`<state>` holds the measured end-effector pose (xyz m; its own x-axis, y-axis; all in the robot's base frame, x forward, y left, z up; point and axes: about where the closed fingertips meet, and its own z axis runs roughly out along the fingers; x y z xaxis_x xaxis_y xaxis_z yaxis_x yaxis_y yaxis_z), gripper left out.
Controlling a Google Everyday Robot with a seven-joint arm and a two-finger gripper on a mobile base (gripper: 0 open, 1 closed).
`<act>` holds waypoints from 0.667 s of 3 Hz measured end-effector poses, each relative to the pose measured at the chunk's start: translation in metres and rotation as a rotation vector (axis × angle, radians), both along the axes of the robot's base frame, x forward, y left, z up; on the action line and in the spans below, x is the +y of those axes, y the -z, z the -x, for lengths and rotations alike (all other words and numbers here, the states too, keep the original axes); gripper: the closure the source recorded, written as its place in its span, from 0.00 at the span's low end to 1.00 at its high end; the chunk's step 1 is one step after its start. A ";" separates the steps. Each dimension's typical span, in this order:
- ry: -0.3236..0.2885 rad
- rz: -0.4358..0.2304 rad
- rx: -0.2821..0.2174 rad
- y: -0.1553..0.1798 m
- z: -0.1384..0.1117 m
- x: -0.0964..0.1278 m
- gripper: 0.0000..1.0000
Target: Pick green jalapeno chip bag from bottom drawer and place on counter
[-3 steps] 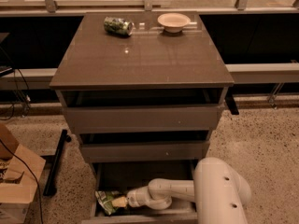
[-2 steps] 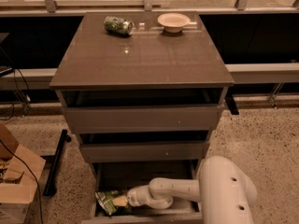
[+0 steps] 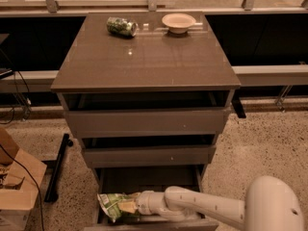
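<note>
Crumpled, shiny green-and-white foil chip bag point(image 3: 114, 206) lies at the left end of the shallow grey-brown bottom drawer point(image 3: 144, 179), below the front-left corner of the glossy grey-brown counter point(image 3: 144, 61). The white arm's gripper point(image 3: 140, 203) sits against the bag's right side; it is clamped on it.

Judgement: the bag is light, soft and slippery, and its contents crush easily. Pinch a gathered fold near mid-body and squeeze modestly.

The green can point(image 3: 121, 26) and pale bowl point(image 3: 178, 20) occupy the back edge.
</note>
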<state>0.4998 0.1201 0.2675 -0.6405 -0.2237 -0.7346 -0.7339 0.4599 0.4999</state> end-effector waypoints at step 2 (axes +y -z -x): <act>-0.002 -0.141 -0.299 -0.152 0.072 -0.030 1.00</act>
